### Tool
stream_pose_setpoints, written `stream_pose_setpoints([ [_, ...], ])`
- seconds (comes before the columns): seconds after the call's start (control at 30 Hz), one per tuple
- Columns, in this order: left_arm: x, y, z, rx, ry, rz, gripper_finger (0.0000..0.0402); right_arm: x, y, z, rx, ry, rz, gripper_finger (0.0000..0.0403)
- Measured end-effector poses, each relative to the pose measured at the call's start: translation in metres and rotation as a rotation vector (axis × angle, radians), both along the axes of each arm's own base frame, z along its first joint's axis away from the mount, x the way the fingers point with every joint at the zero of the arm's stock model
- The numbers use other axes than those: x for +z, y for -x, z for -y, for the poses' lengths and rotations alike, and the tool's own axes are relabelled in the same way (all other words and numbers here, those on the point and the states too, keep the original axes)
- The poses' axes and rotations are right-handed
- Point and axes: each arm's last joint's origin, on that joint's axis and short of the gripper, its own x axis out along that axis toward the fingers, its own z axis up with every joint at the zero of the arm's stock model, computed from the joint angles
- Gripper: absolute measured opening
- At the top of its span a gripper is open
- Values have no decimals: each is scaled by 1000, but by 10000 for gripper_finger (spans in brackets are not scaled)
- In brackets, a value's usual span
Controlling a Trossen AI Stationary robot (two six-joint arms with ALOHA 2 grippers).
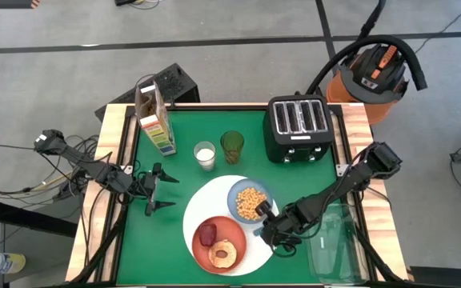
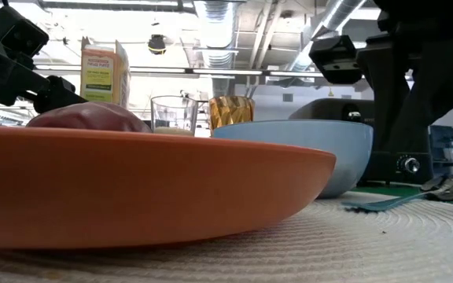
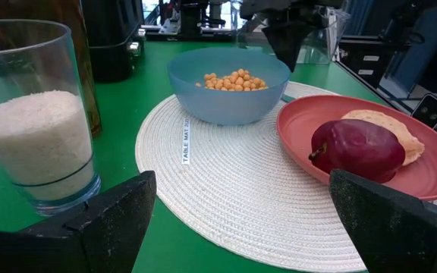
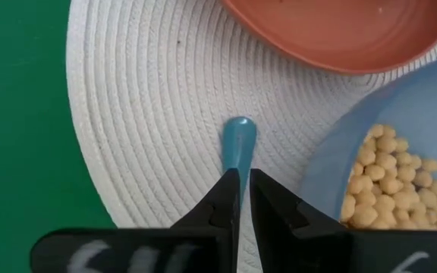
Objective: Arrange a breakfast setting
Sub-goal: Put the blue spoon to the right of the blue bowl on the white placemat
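Note:
A round white woven mat (image 1: pixel 202 210) lies on the green table. On it stand an orange-red plate (image 1: pixel 232 234) with a dark red fruit and a bagel, and a light-blue bowl (image 1: pixel 250 202) of cereal balls. The blue-handled spoon (image 2: pixel 392 202) lies on the mat to the right of the bowl, its metal end past the mat's rim. My right gripper (image 1: pixel 264 234) stands over the spoon's handle, its fingers nearly together above it. My left gripper (image 1: pixel 166 194) waits open at the table's left, level, pointing at the mat (image 3: pixel 226 189). My right gripper has the spoon's blue handle (image 4: pixel 239 152) below its two fingertips, a little back from the handle's rounded free end. The fingers slant down from the table's right side and are in the air above the handle. They are not touching it. The spoon rests on the mat.
A black four-slot toaster (image 1: pixel 298 128) stands at the far right, and a clear plastic container (image 1: pixel 334 240) at the near right edge. A glass of white grains (image 1: pixel 205 155), an amber glass (image 1: pixel 232 146) and a cereal box (image 1: pixel 154 120) stand behind the mat.

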Motion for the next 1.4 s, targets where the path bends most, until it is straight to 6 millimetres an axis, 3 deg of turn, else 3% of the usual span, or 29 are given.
stream_pose_setpoints([
  [0.13,0,0,0,-1,0,-1,378,9,6,-7,2,9,31,57],
  [0.27,0,0,0,-1,0,-1,378,33,12,-16,-12,45,137,57],
  [0.37,0,0,0,-1,0,0,378,49,17,-18,-88,-32,175,57],
  [0.53,0,0,0,0,0,0,378,66,20,-19,-419,-314,174,56],
  [0.77,0,0,0,-1,0,-1,378,78,14,-28,-919,-844,121,56],
  [0.9,0,0,0,-1,0,-1,378,66,11,-30,-1181,-969,53,56],
  [1.1,0,0,0,-1,0,-1,378,25,-2,-39,-1530,-1085,-112,56],
  [1.23,0,0,0,0,0,0,378,13,-9,-44,-1629,-1112,-133,55],
  [1.4,0,0,0,0,0,-1,378,0,-18,-43,-1698,-987,-132,40],
])
